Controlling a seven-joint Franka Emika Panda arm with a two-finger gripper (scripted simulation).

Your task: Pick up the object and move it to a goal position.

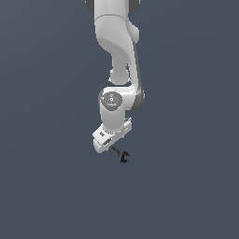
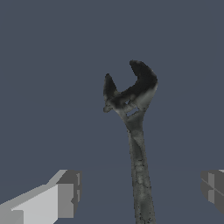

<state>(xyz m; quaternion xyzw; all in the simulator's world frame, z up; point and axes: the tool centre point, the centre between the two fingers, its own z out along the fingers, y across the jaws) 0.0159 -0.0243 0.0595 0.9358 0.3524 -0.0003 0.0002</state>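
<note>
**Jaws spread wide, wrench lying between them untouched**

In the wrist view the gripper point(image 2: 140, 192) is standing wide apart: one grey finger pad point(image 2: 70, 194) is showing at the lower left of the frame, the other at the lower right edge, neither touching anything. The dark wrench point(image 2: 136, 131) is lying between them, its forked head pointing to the upper middle of the frame. In the exterior view the gripper point(image 1: 109, 140) is hanging at centre frame, with the wrench point(image 1: 120, 155) poking out just below and right of it.
</note>
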